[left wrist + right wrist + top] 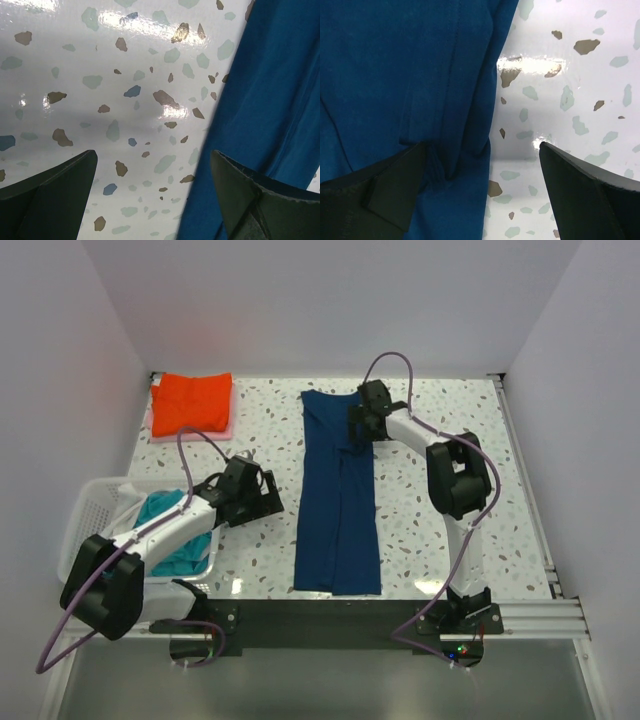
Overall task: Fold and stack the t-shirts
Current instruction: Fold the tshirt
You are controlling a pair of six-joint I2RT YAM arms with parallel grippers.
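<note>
A navy t-shirt point(337, 495) lies folded into a long strip down the middle of the table; no print shows. My right gripper point(357, 422) is open over the strip's far right edge, and in the right wrist view point(482, 165) the cloth edge point(420, 75) runs between the spread fingers. My left gripper point(272, 498) is open and empty just left of the strip, whose edge shows in the left wrist view point(270, 100). A folded orange-red t-shirt point(192, 402) lies on a folded pink one point(232, 427) at the far left. A teal t-shirt point(170, 530) sits in the basket.
A white slatted plastic basket point(88, 515) stands at the near left, beside the left arm. White walls enclose the speckled table point(440, 440) at the back and sides. A metal rail point(530, 615) runs along the near edge.
</note>
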